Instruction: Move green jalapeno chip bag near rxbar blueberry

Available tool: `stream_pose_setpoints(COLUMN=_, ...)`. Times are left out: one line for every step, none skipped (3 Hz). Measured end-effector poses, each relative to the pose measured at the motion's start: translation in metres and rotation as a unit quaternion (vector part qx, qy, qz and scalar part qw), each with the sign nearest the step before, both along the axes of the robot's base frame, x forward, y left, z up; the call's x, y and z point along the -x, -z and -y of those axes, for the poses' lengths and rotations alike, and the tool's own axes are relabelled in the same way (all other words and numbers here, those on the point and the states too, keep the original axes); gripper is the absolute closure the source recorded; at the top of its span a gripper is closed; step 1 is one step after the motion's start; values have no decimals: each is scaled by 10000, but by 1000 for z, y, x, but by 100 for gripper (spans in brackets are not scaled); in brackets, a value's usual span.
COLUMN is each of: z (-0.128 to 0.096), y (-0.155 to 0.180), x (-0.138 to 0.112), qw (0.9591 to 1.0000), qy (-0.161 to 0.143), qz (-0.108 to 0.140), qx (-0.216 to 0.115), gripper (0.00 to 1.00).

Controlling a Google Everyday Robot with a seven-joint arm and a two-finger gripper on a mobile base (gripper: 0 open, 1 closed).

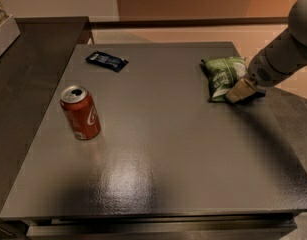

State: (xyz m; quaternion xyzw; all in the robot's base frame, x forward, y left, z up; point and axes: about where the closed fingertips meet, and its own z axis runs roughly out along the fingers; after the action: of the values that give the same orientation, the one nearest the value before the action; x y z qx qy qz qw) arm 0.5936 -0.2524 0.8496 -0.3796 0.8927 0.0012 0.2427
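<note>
The green jalapeno chip bag (pixel 223 75) lies flat at the right side of the dark table (pixel 158 149). My gripper (pixel 237 93) is low over the table at the bag's front right corner, touching or overlapping its edge; the grey arm (pixel 283 54) comes in from the upper right. The rxbar blueberry (pixel 107 60), a small dark blue wrapper, lies at the far left of the table, well away from the bag.
A red soda can (pixel 81 112) stands upright at the left, in front of the bar. A dark counter (pixel 28 69) adjoins the table on the left, with a white box (pixel 3 31) at its far corner.
</note>
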Motion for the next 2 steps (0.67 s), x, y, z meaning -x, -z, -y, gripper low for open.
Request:
stream_pose_setpoints(z=-2, y=-8, x=-2, qw=9999, qy=-57, qz=81, qx=-39, gripper=70)
stream_pose_setpoints(z=-11, y=-24, x=-6, qw=9993, qy=-244, qz=266, qx=-83, gripper=93)
